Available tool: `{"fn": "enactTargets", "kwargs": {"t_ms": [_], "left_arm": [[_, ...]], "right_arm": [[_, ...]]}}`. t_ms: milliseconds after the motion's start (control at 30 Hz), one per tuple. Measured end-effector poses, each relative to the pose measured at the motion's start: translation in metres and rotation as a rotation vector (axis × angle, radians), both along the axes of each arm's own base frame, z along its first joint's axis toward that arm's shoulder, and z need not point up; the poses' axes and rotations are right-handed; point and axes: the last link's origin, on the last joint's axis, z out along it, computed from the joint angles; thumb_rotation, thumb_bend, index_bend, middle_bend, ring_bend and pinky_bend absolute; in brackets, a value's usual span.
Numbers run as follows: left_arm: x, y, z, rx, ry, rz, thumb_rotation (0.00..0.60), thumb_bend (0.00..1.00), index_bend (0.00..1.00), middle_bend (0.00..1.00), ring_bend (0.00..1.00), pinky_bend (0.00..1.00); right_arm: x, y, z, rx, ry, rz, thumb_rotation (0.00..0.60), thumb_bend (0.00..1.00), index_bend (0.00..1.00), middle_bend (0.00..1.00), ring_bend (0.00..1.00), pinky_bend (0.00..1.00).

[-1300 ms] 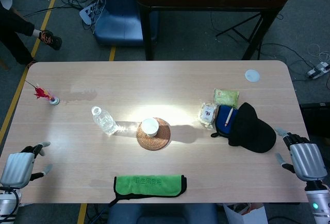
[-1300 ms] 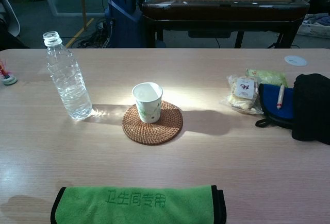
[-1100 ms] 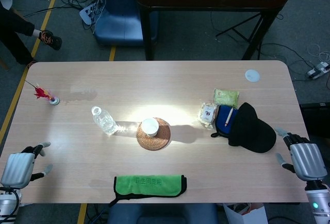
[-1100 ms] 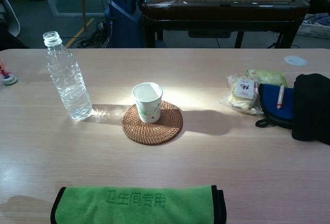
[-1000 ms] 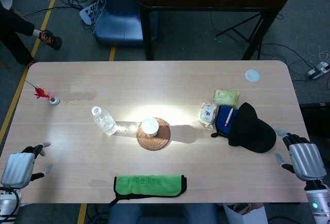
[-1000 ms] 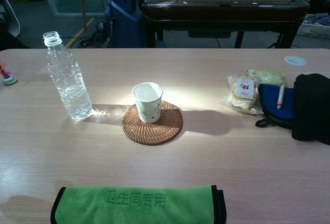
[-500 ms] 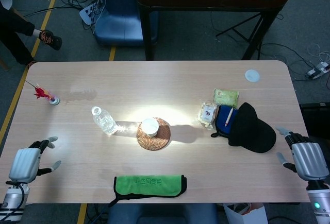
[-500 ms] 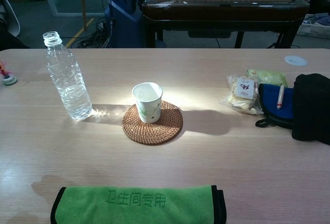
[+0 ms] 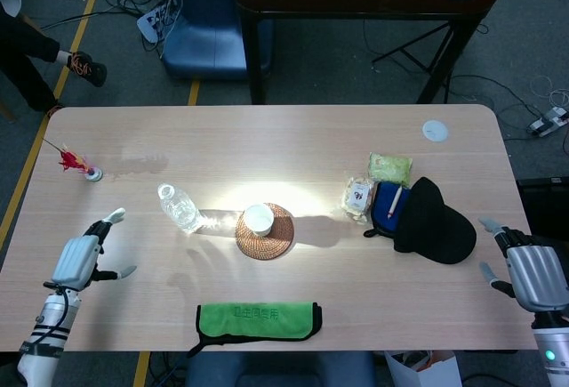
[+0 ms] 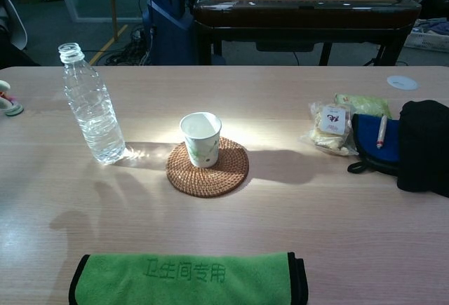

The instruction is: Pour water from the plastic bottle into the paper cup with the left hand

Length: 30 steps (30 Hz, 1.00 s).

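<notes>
An uncapped clear plastic bottle (image 9: 179, 207) (image 10: 91, 105) with water in it stands upright on the table, left of the cup. The white paper cup (image 9: 259, 219) (image 10: 200, 138) sits upright on a round woven coaster (image 9: 265, 231) (image 10: 208, 167). My left hand (image 9: 80, 259) hovers over the table's left part, well left and in front of the bottle, fingers spread, holding nothing. My right hand (image 9: 533, 275) stays at the table's right front edge, fingers apart and empty. The chest view shows only a fingertip of the left hand at its left edge.
A folded green cloth (image 9: 259, 319) (image 10: 188, 278) lies at the front edge. A black cap (image 9: 435, 221), blue pouch with a pen (image 9: 386, 204) and snack packets (image 9: 389, 168) lie right of the cup. A small red-feathered object (image 9: 75, 164) stands far left, a white lid (image 9: 435, 130) far right.
My left hand has moved from the front left corner forward and right over the table, toward the bottle. Its shadow now falls on the table. The right hand barely shifted.
</notes>
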Motion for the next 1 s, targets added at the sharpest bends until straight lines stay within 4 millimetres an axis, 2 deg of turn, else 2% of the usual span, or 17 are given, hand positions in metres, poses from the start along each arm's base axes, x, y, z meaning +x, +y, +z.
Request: {"fn": "enactTargets", "kwargs": {"t_ms": [533, 733, 1000], "left_arm": [[0.008, 0.05, -0.035, -0.057, -0.072, 0.079, 0.6, 0.06, 0.06, 0.14, 0.15, 0.47], [0.019, 0.067, -0.046, -0.06, -0.14, 0.088, 0.6, 0.06, 0.02, 0.13, 0.15, 0.46], [0.031, 0.081, -0.059, -0.051, -0.175, 0.07, 0.6, 0.06, 0.01, 0.11, 0.1, 0.31]], "right_arm": [[-0.001, 0.0, 0.003, -0.001, -0.005, -0.007, 0.6, 0.3, 0.22, 0.29, 0.33, 0.47], [-0.001, 0.0, 0.005, -0.002, -0.009, -0.009, 0.6, 0.3, 0.22, 0.29, 0.33, 0.47], [-0.001, 0.001, 0.007, -0.004, -0.015, -0.006, 0.6, 0.3, 0.22, 0.29, 0.33, 0.47]]}}
